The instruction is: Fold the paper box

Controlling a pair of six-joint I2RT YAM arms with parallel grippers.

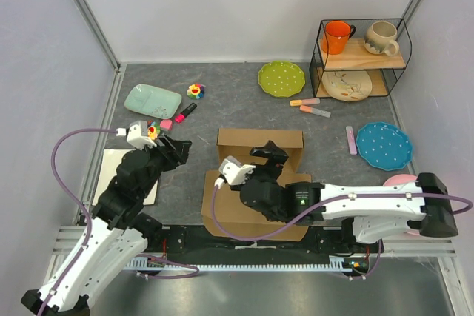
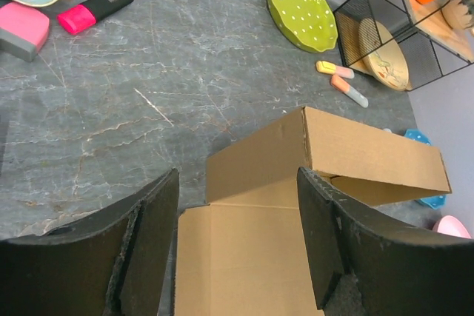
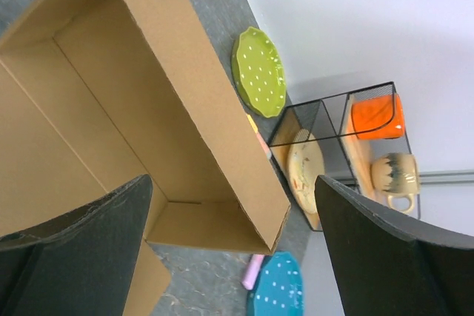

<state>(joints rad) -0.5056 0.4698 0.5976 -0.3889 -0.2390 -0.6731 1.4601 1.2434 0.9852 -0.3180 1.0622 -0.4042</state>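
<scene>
Where the overhead view hides the interior of the paper box [image 1: 255, 140] at table centre, the right wrist view shows its walls upright. Right gripper [image 1: 270, 157] hovers over it, jaws spread. Left gripper [image 1: 174, 149], jaws also spread, sits at 9 o'clock. Table [image 1: 237, 109] separates box from green plate [image 1: 281, 78] at 12 o'clock.
</scene>
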